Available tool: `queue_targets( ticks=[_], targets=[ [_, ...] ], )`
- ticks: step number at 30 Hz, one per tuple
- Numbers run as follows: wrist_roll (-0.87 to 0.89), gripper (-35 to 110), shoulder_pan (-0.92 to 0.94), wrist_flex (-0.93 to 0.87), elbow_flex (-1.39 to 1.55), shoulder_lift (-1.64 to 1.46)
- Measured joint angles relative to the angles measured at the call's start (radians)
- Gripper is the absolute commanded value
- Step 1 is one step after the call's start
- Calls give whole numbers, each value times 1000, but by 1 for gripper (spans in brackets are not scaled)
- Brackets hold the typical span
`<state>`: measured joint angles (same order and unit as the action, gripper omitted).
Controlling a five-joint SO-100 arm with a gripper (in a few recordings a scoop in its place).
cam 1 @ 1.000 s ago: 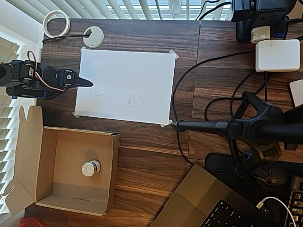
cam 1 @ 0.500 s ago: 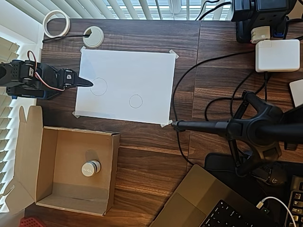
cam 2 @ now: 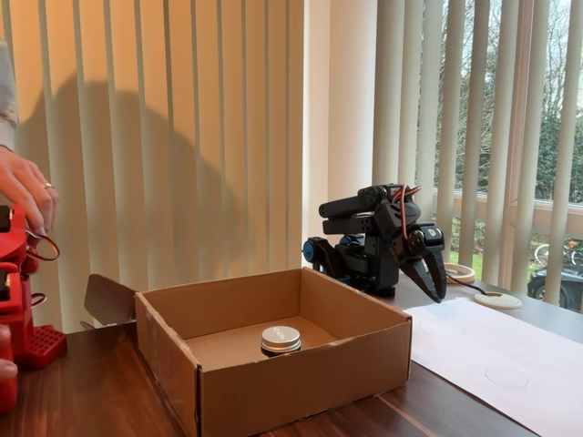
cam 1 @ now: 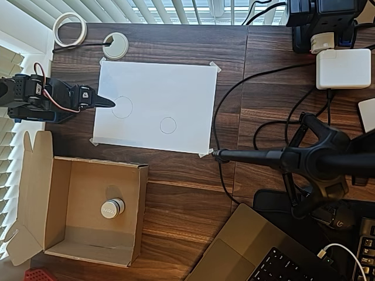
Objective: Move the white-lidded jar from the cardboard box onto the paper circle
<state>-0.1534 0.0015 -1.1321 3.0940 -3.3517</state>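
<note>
The white-lidded jar (cam 1: 112, 208) (cam 2: 281, 340) stands upright on the floor of the open cardboard box (cam 1: 63, 228) (cam 2: 301, 378), near its middle. On the taped white sheet, the paper circle (cam 1: 168, 125) (cam 2: 506, 377) is the smaller pencil outline, right of a larger one (cam 1: 122, 107). My black arm is folded at the table's left edge in the overhead view. Its gripper (cam 1: 109, 103) (cam 2: 437, 289) is shut, with the tip pointing down just over the sheet's left edge, beside the larger circle. It holds nothing and is well apart from the box.
A white tape roll (cam 1: 70, 28) and a pale desk grommet (cam 1: 115, 45) lie at the back left. A camera stand (cam 1: 293, 159), cables, a white charger (cam 1: 343, 68) and a laptop (cam 1: 258, 252) crowd the right side. A person's hand (cam 2: 23, 191) shows at the fixed view's left edge.
</note>
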Motion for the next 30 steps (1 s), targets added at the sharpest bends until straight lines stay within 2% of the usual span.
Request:
queue_targets(
  ticks=[1,4,6,20,30],
  targets=[
    [0,4,0,0,0,0],
    [0,32,0,0,0,0],
    [0,40,0,0,0,0],
    [-232,44,55,81,6,0],
    [-408,44,123,181,-365,206]
  ],
)
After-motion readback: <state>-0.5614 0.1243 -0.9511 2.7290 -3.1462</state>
